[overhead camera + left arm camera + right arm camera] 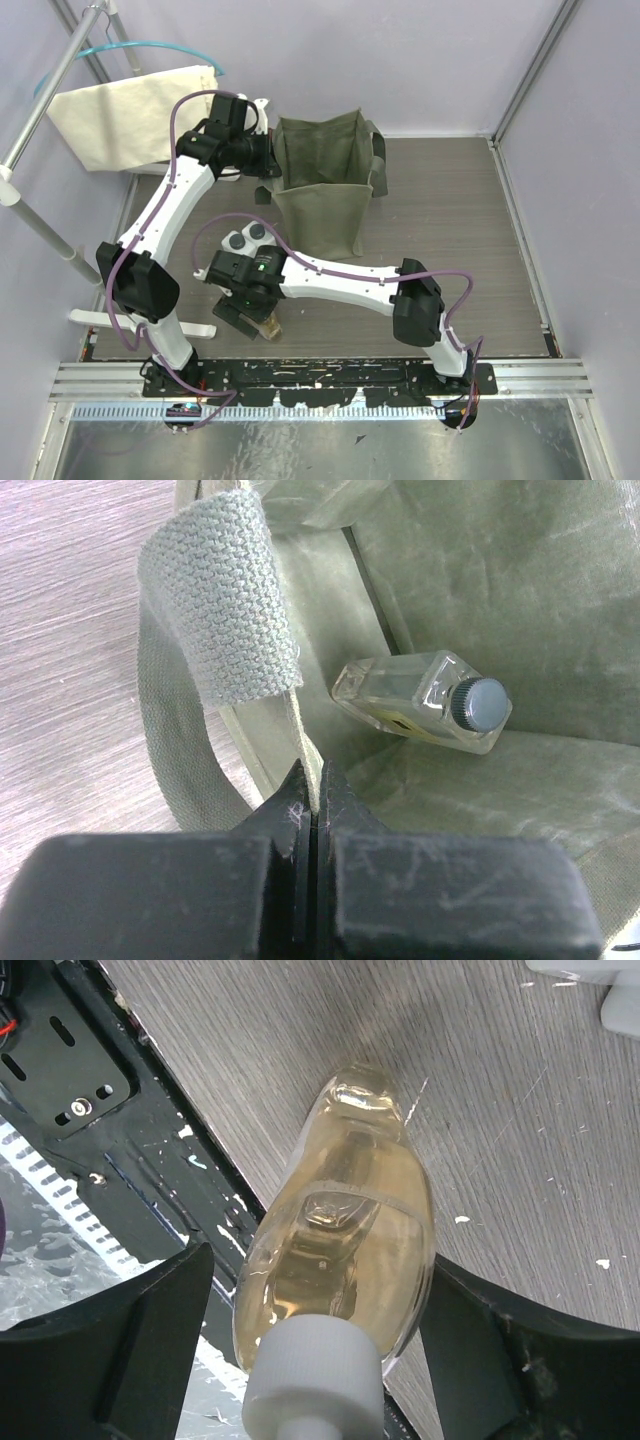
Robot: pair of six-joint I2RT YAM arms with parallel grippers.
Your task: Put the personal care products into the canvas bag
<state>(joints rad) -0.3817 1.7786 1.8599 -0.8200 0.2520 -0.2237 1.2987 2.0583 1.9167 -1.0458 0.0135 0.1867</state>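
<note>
The olive canvas bag [322,190] stands open at the back of the table. My left gripper [262,152] is shut on its left rim [305,765], right beside the webbing handle [220,610]. Inside the bag lies a clear bottle with a dark cap [425,698]. Two white bottles with dark grey caps [247,237] stand in front of the bag, to its left. My right gripper [250,316] is low at the table's near edge, open around a clear bottle of amber liquid with a white cap [340,1230]. The right finger [500,1360] is close against the bottle, while the left finger [150,1350] stands clear of it.
A cream cloth [130,112] hangs on a teal hanger from a rack at the back left. The black mounting rail [330,375] runs along the near edge, just beside the amber bottle. Walls close in the left, back and right sides.
</note>
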